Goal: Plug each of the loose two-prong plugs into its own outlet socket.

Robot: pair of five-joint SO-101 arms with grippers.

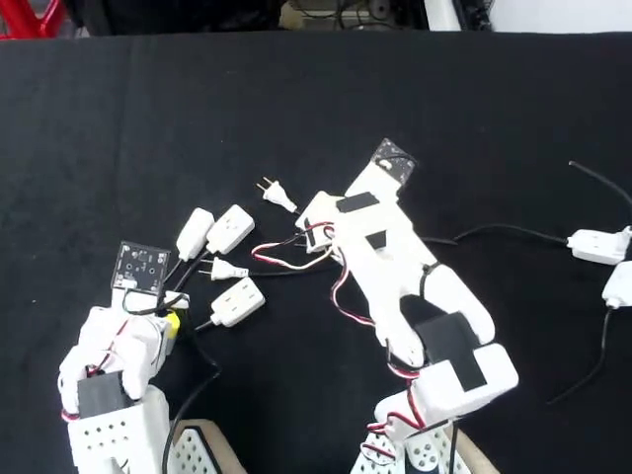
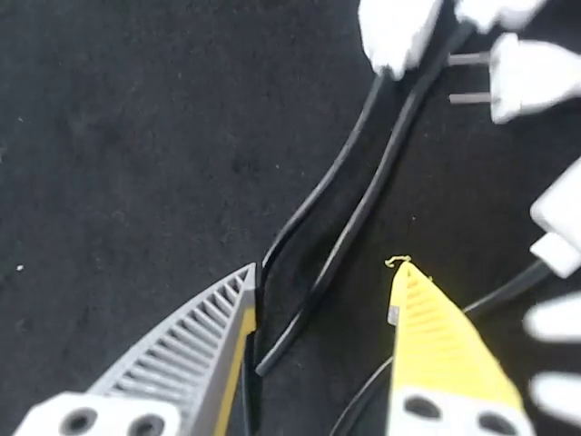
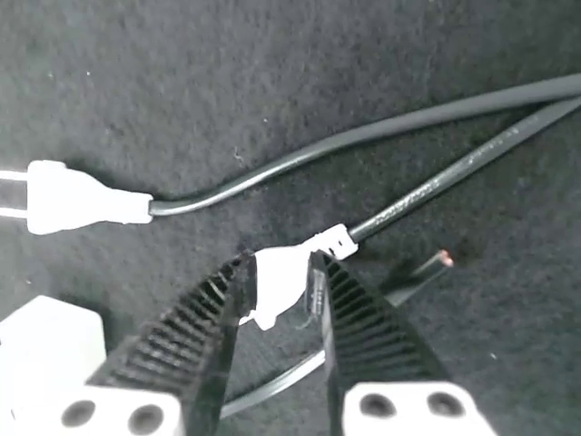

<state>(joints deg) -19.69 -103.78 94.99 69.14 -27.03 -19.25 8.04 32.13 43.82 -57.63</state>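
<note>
Currently the right gripper [image 3: 280,265] is clamping its fingers on the white body of one plug [image 3: 272,295], whose prongs are hidden and whose black cable [image 3: 436,186] is trailing off across the cloth. A second plug [image 1: 227,269] is lying loose with its prongs bare among three outlet sockets [image 1: 229,228] between the arms. A third plug [image 1: 277,195] is lying just beside the right arm's tip, and whether it is the held one cannot be told. The left gripper [image 2: 327,271] is standing with its fingers apart, gripping nothing and straddling two black cords [image 2: 363,200]. By my judgement the first grasp is being made and no plug is yet sitting in a socket. The next move is calling for the prongs to be turned square to a socket's slots, probably with the free claw bracing that socket against sliding. The cluster is sitting well in from the edges of the table [image 1: 118,109], with bare cloth lying open beyond it. Crossing cords are crowding the approach, and two further sockets [image 1: 596,245] are lying close together.
</note>
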